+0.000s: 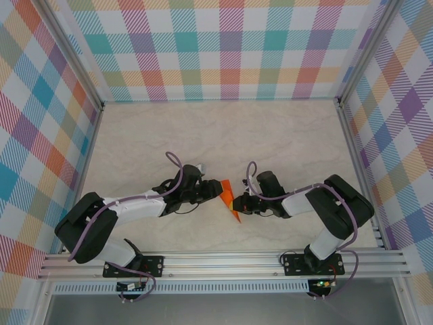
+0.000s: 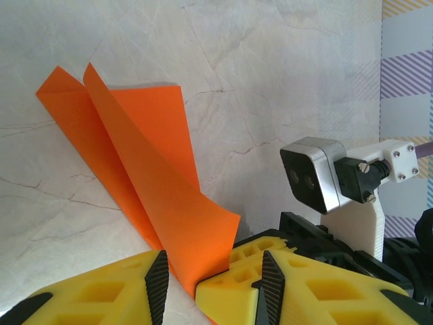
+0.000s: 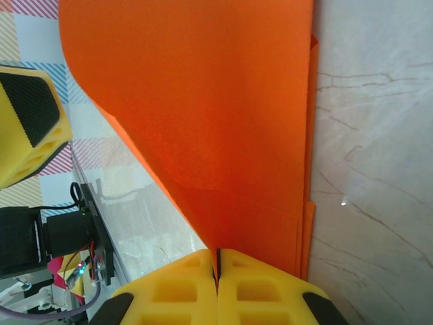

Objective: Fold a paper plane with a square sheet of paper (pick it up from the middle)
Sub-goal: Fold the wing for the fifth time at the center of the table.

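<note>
One orange paper (image 1: 229,196) is being held up between the two grippers, just above the table (image 1: 237,128) in its near middle. In the top view it is being shown as a narrow folded wedge. Its long axis is being kept roughly far-to-near, and its sharp tip is being pointed toward the near edge, slightly to the right. The broader end is being turned toward the far wall.

In the left wrist view the orange paper (image 2: 149,183) is being seen as layered flaps, with two corners being raised at the upper left. In the right wrist view the orange paper (image 3: 203,101) is being spread upward from the fingers as one wide face, with further layers being shown at its right edge.

The right gripper (image 1: 238,203) (image 3: 218,271) is being kept clamped on the paper's lower edge, its jaws being pressed together with no gap. The left gripper (image 1: 218,191) (image 2: 215,261) is being held with its jaws apart, the paper's lower corner being straddled between them. Whether its pads are being touched by the paper cannot be told.

Two arms are being counted, and one wrist camera (image 2: 314,172) is being seen on the right arm.
</note>
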